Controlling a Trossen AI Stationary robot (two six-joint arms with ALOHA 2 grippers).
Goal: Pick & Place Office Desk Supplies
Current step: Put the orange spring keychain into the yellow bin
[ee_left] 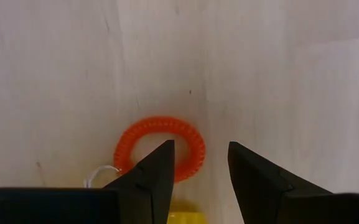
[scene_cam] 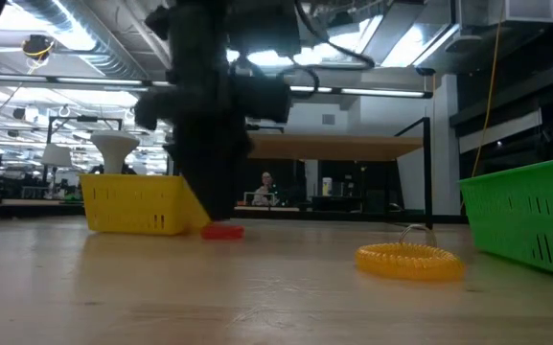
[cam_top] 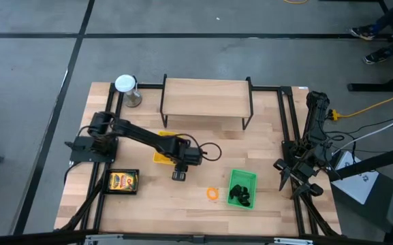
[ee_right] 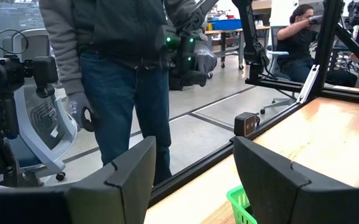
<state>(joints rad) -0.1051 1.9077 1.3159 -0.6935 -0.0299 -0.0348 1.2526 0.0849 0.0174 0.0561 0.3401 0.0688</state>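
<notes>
The left pincer (ee_left: 199,163) hangs low over the wood surface (cam_top: 182,204) w/ fingers apart and nothing between them, one tip over the rim of a red-orange ring (ee_left: 159,148) lying flat just beside the yellow tray (cam_top: 162,157), prob. lined up so one finger drops inside the loop for a pick. An orange ring (cam_top: 212,194) lies near the green tray (cam_top: 244,178), which holds black clips (cam_top: 240,196), while a yellow box (cam_top: 122,181) sits in the black tray (cam_top: 107,182), suggesting sorting by type. The right pincer (ee_right: 191,168) waits at the surface's right edge, fingers apart, empty.
</notes>
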